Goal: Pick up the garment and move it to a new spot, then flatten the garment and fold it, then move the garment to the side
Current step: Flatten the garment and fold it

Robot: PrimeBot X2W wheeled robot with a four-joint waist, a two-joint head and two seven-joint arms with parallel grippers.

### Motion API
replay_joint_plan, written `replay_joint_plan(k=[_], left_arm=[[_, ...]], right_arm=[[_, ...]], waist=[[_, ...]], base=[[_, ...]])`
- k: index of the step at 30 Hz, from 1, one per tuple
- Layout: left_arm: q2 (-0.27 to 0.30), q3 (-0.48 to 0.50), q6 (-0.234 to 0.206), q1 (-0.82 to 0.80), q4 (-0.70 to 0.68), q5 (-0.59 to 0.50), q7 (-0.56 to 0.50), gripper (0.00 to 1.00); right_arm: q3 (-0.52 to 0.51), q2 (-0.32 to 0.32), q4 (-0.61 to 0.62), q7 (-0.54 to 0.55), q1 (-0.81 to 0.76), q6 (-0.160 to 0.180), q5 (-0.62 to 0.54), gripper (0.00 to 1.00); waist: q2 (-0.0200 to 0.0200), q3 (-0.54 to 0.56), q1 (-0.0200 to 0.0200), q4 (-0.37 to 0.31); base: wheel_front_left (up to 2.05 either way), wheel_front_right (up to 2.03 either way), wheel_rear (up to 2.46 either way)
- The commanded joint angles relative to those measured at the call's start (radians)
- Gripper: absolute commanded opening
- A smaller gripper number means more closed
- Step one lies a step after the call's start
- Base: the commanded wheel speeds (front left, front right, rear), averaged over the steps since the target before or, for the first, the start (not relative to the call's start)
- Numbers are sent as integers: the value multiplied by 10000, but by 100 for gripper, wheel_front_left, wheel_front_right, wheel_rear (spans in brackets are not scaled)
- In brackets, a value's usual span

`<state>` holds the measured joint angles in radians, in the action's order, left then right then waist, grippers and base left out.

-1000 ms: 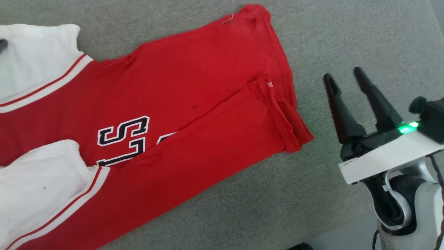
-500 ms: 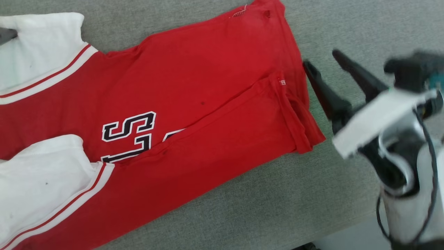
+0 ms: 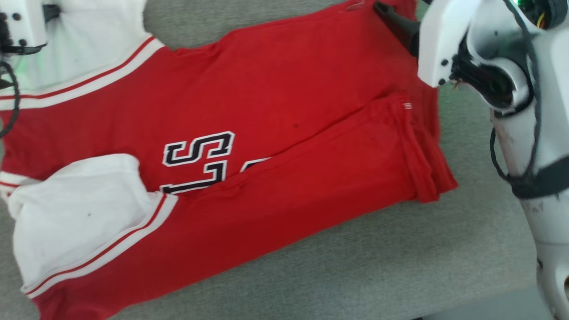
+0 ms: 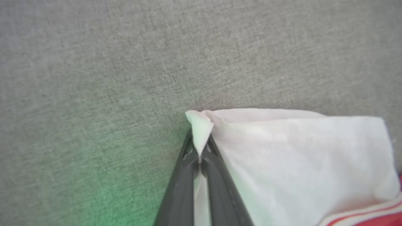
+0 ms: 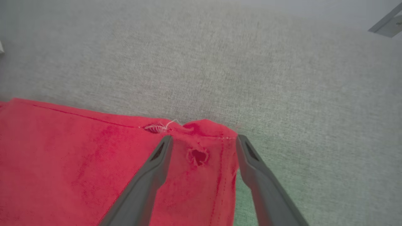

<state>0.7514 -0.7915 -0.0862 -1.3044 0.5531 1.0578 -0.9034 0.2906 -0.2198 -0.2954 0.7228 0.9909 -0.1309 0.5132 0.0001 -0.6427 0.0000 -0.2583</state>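
Head view. Item 1: red basketball jersey [image 3: 284, 102] of soft cloth, with white-striped trim and white sleeve panels, spread flat on the grey cloth-covered desk [image 3: 355, 275]. One long edge of the jersey is folded over part of its black white-outlined lettering [image 3: 200, 151].

Item 2: my left tool [image 4: 200, 149], clenched on the jersey's white corner.

Item 3: my right tool [image 5: 204, 141], released, fingers apart astride the jersey's red hem corner, either side of a small hole [image 5: 198, 156] there.
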Motion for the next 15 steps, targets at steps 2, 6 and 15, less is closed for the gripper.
replay_joint_plan(k=[2,6,15], left_arm=[[-700,-533,217,655,461,2,2,0],[-987,-507,481,486,736,9,273,0],[-1351,-399,908,160,1319,-65,996,0]], right_arm=[[284,-79,-1030,570,547,4,1,100],[755,-50,-2293,1804,866,4,260,100],[1126,-358,-3217,3251,839,4,574,0]], waist=[[-1,-43,0,326],[-1,-11,0,602],[-1,184,0,969]], base=[[0,0,0],[0,0,0],[0,0,0]])
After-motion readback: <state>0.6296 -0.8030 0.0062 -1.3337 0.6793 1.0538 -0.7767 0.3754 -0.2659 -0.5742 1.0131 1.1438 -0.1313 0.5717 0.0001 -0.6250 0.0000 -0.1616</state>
